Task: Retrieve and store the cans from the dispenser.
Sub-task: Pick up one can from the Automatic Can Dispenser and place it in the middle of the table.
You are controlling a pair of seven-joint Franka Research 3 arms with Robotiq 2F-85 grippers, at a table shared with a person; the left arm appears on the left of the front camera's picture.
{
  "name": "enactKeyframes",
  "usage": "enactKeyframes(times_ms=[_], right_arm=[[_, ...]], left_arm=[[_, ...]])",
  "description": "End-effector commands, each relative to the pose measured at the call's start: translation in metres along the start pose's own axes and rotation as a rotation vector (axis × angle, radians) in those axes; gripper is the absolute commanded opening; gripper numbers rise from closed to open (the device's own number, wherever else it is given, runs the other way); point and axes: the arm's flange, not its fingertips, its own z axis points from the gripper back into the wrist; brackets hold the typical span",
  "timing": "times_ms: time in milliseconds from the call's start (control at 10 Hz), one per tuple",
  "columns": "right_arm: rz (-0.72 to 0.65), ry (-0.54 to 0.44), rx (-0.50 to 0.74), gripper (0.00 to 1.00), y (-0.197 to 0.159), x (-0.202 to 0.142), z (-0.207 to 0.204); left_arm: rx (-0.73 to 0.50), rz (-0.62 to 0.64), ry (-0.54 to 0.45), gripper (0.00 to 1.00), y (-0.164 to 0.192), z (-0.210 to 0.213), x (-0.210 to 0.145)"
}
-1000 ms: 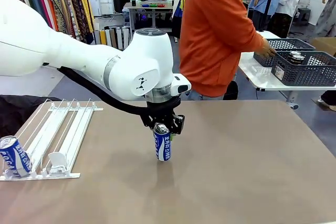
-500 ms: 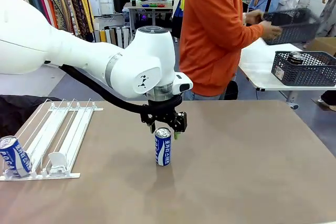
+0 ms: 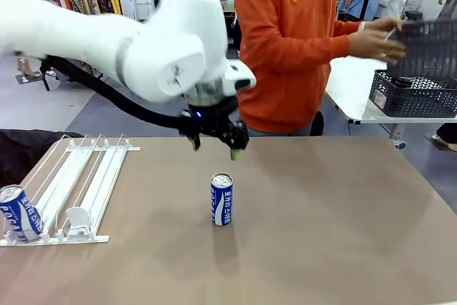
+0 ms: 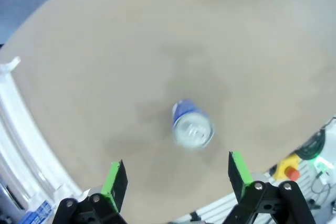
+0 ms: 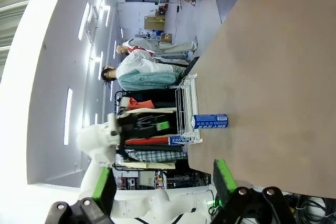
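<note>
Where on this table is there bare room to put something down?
The whole right half of the brown table, from the upright blue-and-white can to the right edge, is bare. So is the strip between that can and the white railed dispenser rack. The left edge is crowded: the rack holds a second blue-and-white can at its near end.

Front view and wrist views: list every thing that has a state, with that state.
left gripper: open, empty, above the middle can.
right gripper: open, empty.
middle can: upright on the table, free.
dispenser can: leaning at the low end.
dispenser: one can loaded.
upper basket: held up in the person's hands.
</note>
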Motion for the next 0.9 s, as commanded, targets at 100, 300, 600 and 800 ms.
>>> enactKeyframes(times_ms=[100, 300, 600, 800], right_arm=[[-0.011, -0.008, 0.017, 1.0, 0.006, 0.002, -0.001], [-0.011, -0.008, 0.017, 1.0, 0.006, 0.002, -0.001], [-0.011, -0.008, 0.017, 1.0, 0.006, 0.002, -0.001], [-0.011, -0.008, 0.017, 1.0, 0.006, 0.002, -0.001]], left_arm=[[-0.205, 0.063, 0.0, 1.0, 0.147, 0.098, -0.068], [-0.327, 0.237, -0.044, 1.0, 0.256, 0.141, -0.123], [-0.675, 0.362, -0.16, 1.0, 0.384, 0.158, -0.222], [-0.832, 0.519, -0.248, 1.0, 0.434, 0.136, -0.278]])
